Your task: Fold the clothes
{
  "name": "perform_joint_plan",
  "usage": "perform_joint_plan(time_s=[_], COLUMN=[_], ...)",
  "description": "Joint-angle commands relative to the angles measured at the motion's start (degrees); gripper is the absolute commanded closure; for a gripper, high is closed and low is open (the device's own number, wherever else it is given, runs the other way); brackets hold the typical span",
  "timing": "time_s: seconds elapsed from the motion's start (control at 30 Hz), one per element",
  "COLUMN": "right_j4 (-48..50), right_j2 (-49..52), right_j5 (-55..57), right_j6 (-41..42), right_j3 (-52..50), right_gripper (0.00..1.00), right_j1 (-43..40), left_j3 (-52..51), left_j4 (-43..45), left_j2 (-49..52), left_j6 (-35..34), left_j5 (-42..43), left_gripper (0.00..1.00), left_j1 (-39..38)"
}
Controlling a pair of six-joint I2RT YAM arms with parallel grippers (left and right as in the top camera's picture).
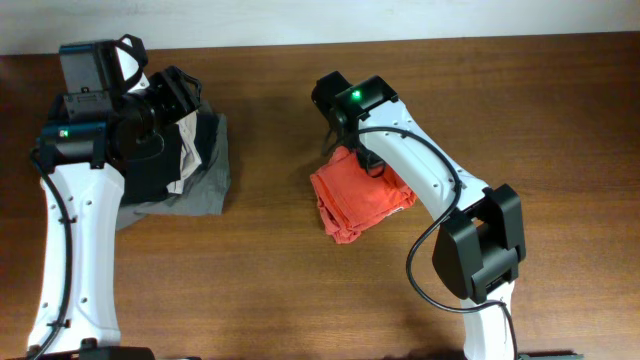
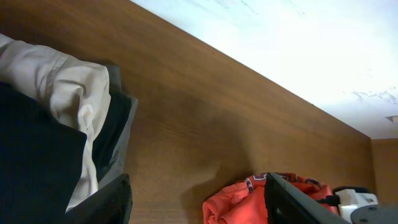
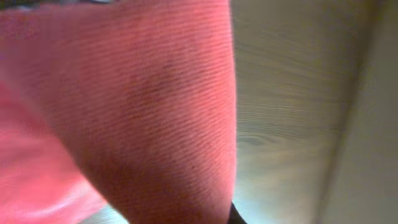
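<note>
The clothes [image 1: 362,200], a red-orange T-shirt, hang folded into a small bundle above mid-table. My right gripper [image 1: 349,153] holds the bundle's far left corner. In the right wrist view red-orange cloth [image 3: 143,106] fills most of the frame right against the jaws, and the gripper is shut on it. My left gripper [image 1: 188,100] hovers at the far left over the garment pile. It is open, with bare wood and some red-orange cloth in view between its black fingers [image 2: 111,202]. Beyond them the left wrist view shows the clothes [image 2: 239,202] with a strip of white lettering.
A pile of folded black, beige and grey garments [image 1: 200,165] lies at the left under the left arm. Its beige fold [image 2: 68,87] is near the left finger. The right arm reaches in from the lower right. The table's far edge meets a white wall [image 2: 298,50].
</note>
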Motion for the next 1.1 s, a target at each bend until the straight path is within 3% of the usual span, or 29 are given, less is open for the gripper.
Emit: perform_joint_plan(time_s=[0.0, 0.13, 0.43, 1.07], right_j4=[-4.52, -8.04, -7.96, -1.42], right_j2=[-0.7, -0.79, -0.5, -0.22], right_j5=[17.42, 24.28, 18.64, 16.63], right_j6=[5.29, 5.44, 5.42, 5.44], right_j3=[3.54, 7.28, 10.36, 0.61], right_gripper=[0.96, 0.96, 0.96, 0.96], right_j1=[-1.11, -2.16, -1.4, -6.12], left_j3=[-0.39, -0.39, -0.39, -0.39], left_j4=[0.28, 0.5, 0.48, 0.44], left_j2=[0.44, 0.44, 0.44, 0.44], left_j6=[-0.5, -0.5, -0.5, -0.48], left_j5=[0.63, 0.63, 0.63, 0.66], left_gripper=[0.32, 0.32, 0.32, 0.32], left_j1=[-0.17, -0.17, -0.17, -0.17])
